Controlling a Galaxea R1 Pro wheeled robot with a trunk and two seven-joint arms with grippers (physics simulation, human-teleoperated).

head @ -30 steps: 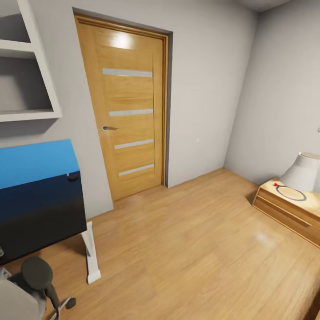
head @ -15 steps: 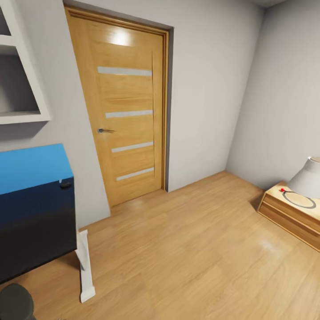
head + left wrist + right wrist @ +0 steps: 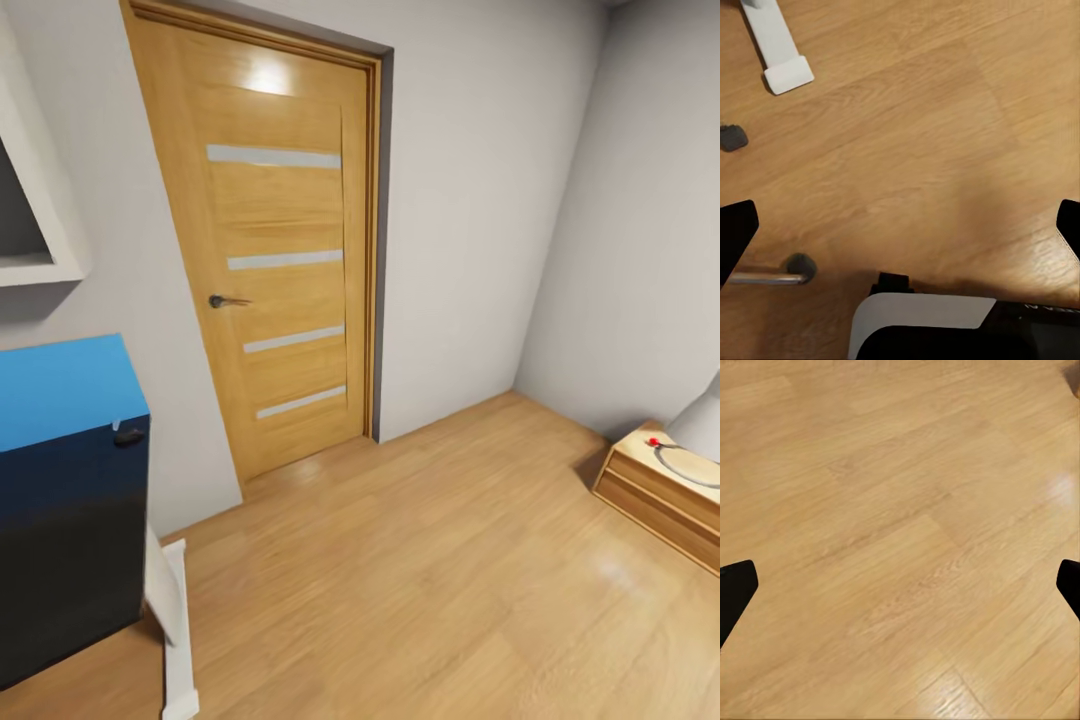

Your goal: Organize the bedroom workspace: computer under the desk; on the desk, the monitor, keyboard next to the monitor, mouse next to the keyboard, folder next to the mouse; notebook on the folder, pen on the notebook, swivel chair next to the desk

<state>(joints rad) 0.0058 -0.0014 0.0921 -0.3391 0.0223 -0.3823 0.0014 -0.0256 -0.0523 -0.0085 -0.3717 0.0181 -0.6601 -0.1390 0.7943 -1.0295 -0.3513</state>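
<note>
At the far left of the head view stood the desk (image 3: 60, 480), blue panel above black, a small dark mouse (image 3: 128, 436) on its tabletop edge and the desk's white leg below. Right of these were a wooden door (image 3: 285, 250), open floor (image 3: 430, 570), then a low wooden cabinet (image 3: 655, 480). The left hand (image 3: 900, 232) was spread wide and empty over a chrome chair leg with castor (image 3: 799, 265); the right hand (image 3: 900, 577) was likewise wide and empty. Turning back toward the desk seemed wise, minding the chair base close below.
</note>
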